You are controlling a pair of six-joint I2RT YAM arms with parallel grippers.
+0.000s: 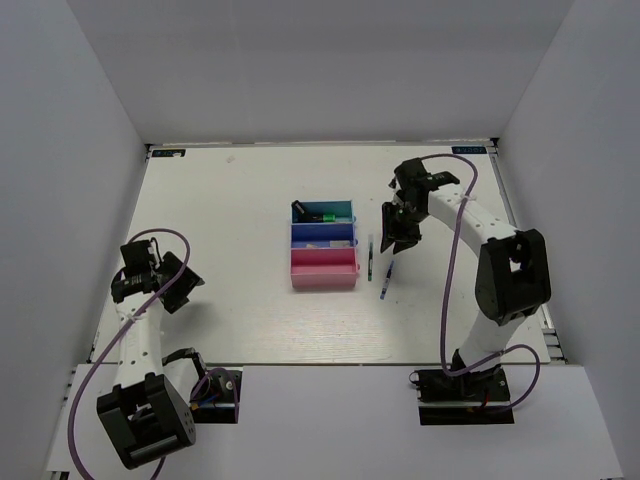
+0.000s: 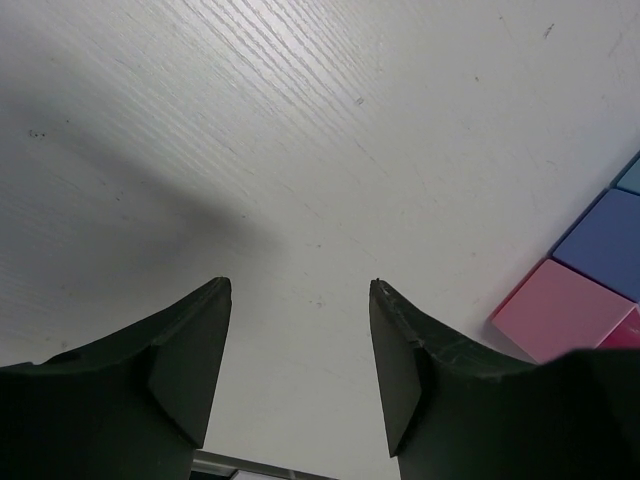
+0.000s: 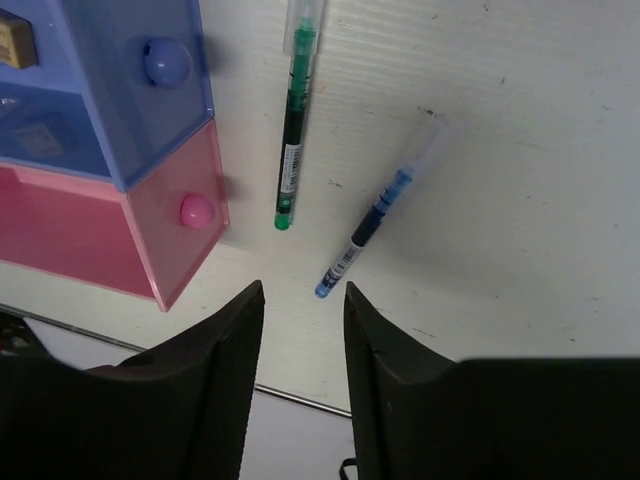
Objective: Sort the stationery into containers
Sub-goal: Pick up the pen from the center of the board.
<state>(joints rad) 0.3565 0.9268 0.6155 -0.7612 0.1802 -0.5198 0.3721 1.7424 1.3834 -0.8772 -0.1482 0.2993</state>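
Three joined bins stand mid-table: teal [image 1: 342,207], blue [image 1: 300,233] and pink [image 1: 323,266]. Black highlighters [image 1: 305,211] lie in the teal bin, one with a green end. A beige eraser [image 3: 12,40] lies in the blue bin [image 3: 150,100]. A green pen [image 3: 296,120] and a blue pen [image 3: 375,222] lie on the table right of the bins, also in the top view, green [image 1: 370,258] and blue [image 1: 387,280]. My right gripper [image 3: 303,290] is open and empty, hovering just behind the pens [image 1: 392,238]. My left gripper [image 2: 300,285] is open and empty over bare table at the left [image 1: 170,287].
The pink bin [image 3: 170,230] sits close left of the green pen. The bins' corner shows at the right edge of the left wrist view [image 2: 560,310]. White walls enclose the table on three sides. A metal strip [image 3: 300,395] marks the table edge beneath my right fingers.
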